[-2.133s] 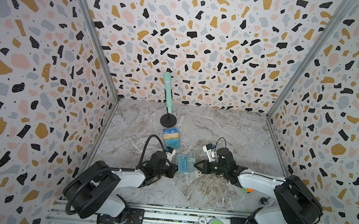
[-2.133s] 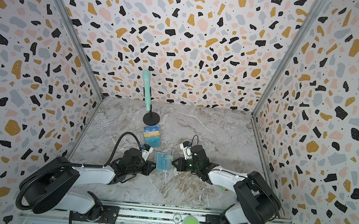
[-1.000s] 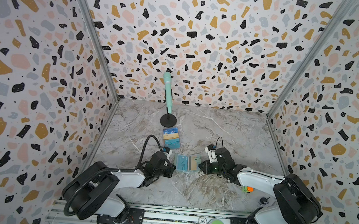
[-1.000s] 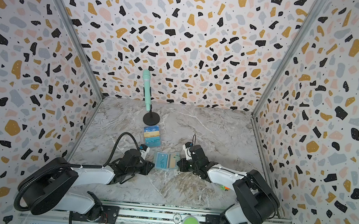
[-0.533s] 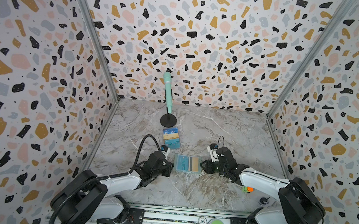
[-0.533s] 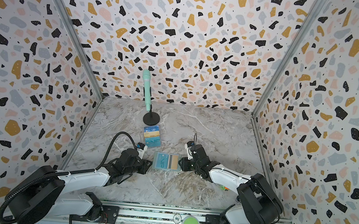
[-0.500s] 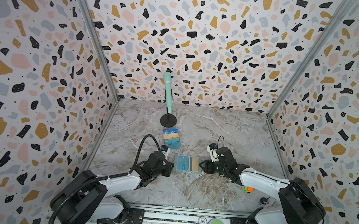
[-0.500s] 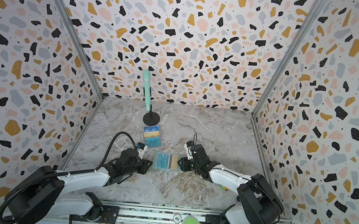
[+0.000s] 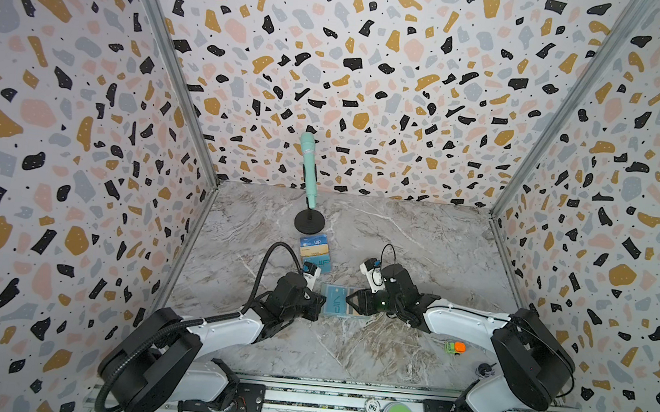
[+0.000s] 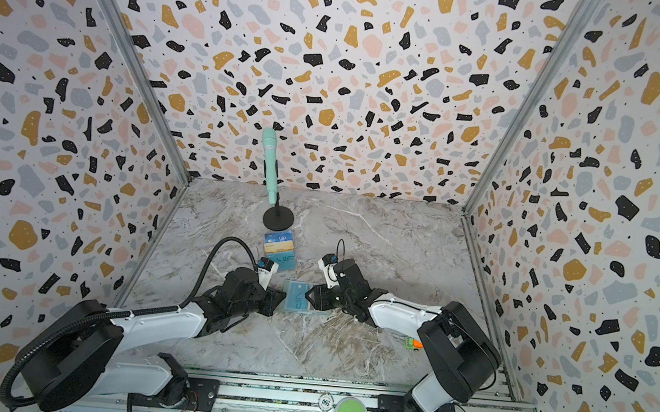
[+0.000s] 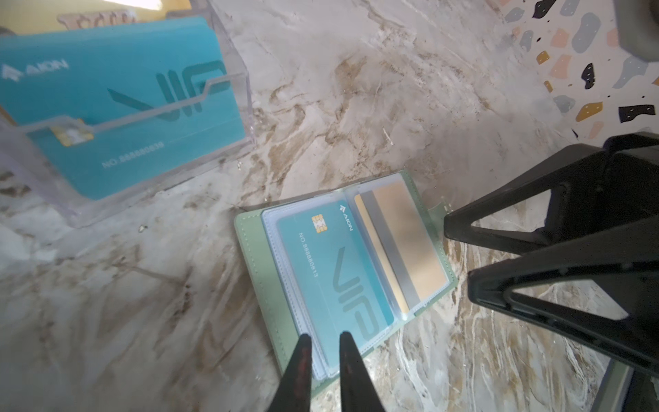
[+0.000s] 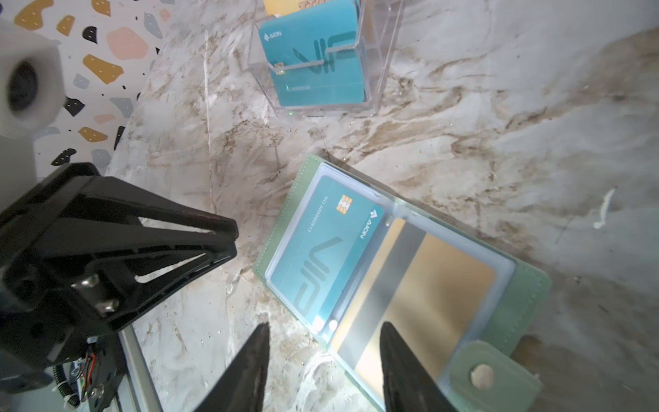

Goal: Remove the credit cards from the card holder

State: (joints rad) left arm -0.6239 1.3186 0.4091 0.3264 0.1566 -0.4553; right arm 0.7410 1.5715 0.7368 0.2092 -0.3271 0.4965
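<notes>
The left gripper (image 11: 324, 340) is hovering at the left outer edge of the card holder (image 11: 265, 271). Its tips are nearly together w/ only a slim gap showing, and whether it is nipping a sleeve edge can't be told. The card holder is lying open and flat on the bench (image 11: 356, 89) btwn the two grippers, w/ a clear stand (image 11: 235, 67) of similar cards standing just behind it. The blue card (image 11: 335, 271) is sitting chip-up in the holder's left sleeve page. The gold card (image 11: 410, 246) is sitting in the right page, grey stripe up. The snap tab (image 12: 492, 378) is sticking out past the holder's right edge. The right gripper (image 12: 324, 330) is hanging over that right side, jaws well apart, holding nothing.

Judging by looks, both credit cards are prob. light, stiff and slick, so a shallow pinch is likely slipping off. The sleeves are looking soft and glossy, prob. clinging to the cards. The holder is light and likely sliding or lifting w/ any pull. One gripper should be pinning the cover while the other is pulling a card by whichever edge is peeking from its pocket. Which side the pockets are opening on isn't clear.
</notes>
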